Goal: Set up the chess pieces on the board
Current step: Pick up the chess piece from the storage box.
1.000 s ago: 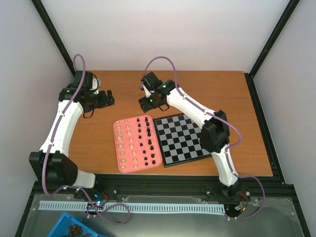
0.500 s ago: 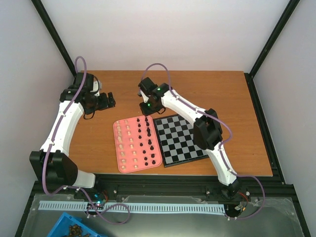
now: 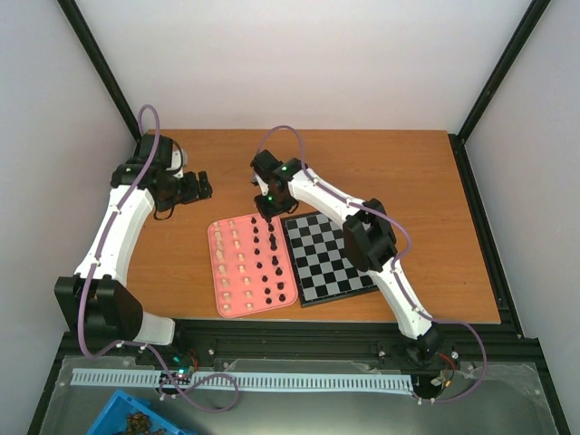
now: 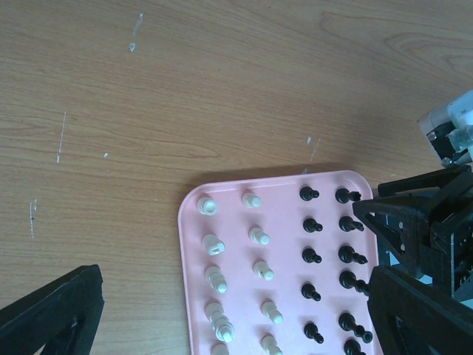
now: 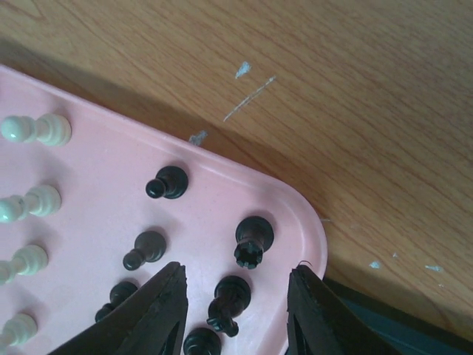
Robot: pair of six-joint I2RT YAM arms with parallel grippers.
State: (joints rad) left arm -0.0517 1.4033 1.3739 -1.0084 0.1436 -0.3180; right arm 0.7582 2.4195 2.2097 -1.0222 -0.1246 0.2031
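Observation:
The pink tray point(image 3: 214, 272) holds several cream chess pieces point(image 3: 237, 263) in its left rows and black chess pieces point(image 3: 268, 258) in its right rows. The chessboard point(image 3: 333, 256) lies just right of it with no pieces on it. My right gripper point(image 3: 269, 210) hangs over the tray's far right corner. In the right wrist view it point(image 5: 236, 281) is open, its jaws either side of a black piece point(image 5: 230, 299), with a black rook point(image 5: 253, 238) just beyond. My left gripper point(image 3: 201, 184) is open and empty over the bare table, left of the tray's far end.
In the left wrist view the tray point(image 4: 284, 222) shows with cream pieces point(image 4: 214, 244) and black pieces point(image 4: 310, 255), and the right arm's gripper point(image 4: 421, 222) over its right edge. Bare wooden table surrounds the tray and board. The board's dark edge point(image 5: 399, 325) lies beside the tray corner.
My right gripper has come down at the tray's far right corner. The left arm has barely moved.

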